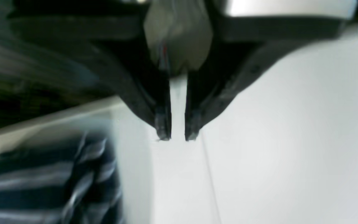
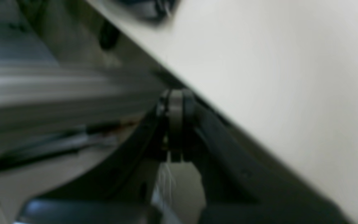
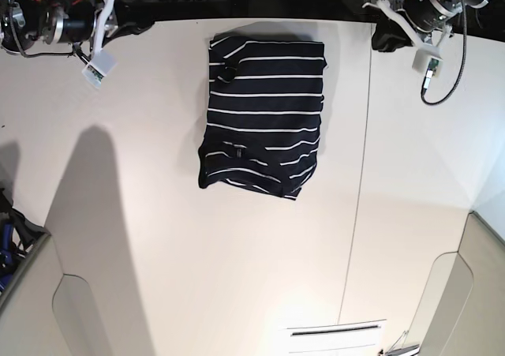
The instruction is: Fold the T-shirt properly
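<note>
A robotics lab bench — a broad, bare white tabletop (image 3: pixel 237 277) with a thin seam, two arm bases bristling with exposed wiring (image 3: pixel 438 56) at its far edge, and pale grey partition panels (image 3: pixel 71 309) at the near corners.

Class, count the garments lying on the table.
1. The T-shirt lies folded at the table's far middle, between both arms; nothing seems hidden.

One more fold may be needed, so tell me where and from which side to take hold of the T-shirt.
Grip the T-shirt at the two corners of its ragged near hem, one per end effector, coming in from either side. In the base view it lies as a flat folded rectangle, neat along the far edge but uneven and rumpled at the near edge, so lifting that hem toward the far edge would probably halve it.
</note>
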Motion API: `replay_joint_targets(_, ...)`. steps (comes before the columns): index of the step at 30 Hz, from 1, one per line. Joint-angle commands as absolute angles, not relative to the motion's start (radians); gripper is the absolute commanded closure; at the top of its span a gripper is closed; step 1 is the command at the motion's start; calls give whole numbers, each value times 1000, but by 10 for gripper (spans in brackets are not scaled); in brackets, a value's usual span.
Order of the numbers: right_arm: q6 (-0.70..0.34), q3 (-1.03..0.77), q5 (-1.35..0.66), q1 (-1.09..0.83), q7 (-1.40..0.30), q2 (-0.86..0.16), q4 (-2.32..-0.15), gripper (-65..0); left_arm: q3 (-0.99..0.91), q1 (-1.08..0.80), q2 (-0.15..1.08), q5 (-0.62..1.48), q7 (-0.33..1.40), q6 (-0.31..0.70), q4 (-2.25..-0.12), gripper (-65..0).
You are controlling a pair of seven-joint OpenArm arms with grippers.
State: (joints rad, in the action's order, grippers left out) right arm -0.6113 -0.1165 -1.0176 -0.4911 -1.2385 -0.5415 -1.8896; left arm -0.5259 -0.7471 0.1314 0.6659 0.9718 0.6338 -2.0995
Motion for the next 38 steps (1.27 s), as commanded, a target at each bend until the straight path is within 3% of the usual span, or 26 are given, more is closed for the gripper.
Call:
replay_joint_targets(1, -617, -107, -1039, -515, -1235, -588, -1903, 0, -530, -806, 133, 661, 965, 639, -2114, -86)
replay_joint_targets(8, -613, 43, -1028, -654, -1235, -722, -1855, 0, -529, -1020, 136, 671, 965, 640, -2060, -86)
replay_joint_targets(14, -613, 238, -906, -704, -1181, -732, -1708, 0, -429, -1078, 253, 698, 958, 640, -1883, -86)
replay_joint_targets(18, -605, 378, -778, -704, -1055, -731, -1539, 0, -280, -1072, 325, 667, 829, 639, -1658, -86)
replay_joint_targets(21, -605, 450, -677, -700, -929, -721, -1409, 0, -171, -1010, 332, 551, 738, 639, -1479, -86)
replay_joint_targets(26, -606, 481, -493, -662, -907, -656, -1217, 0, -6, -867, 332, 426, 738, 630, -1229, -86)
replay_joint_targets(28, -606, 482, -453, -633, -884, -632, -1142, 0, 60, -814, 332, 389, 736, 582, -1151, -86)
replay_joint_targets(32, -606, 482, -426, -535, -863, -599, -1020, 0, 164, -701, 330, 341, 735, 478, -1034, -86)
replay_joint_targets(38, -580, 482, -430, -412, -863, -561, -910, 0, 210, -609, 285, 320, 717, 464, -949, -86)
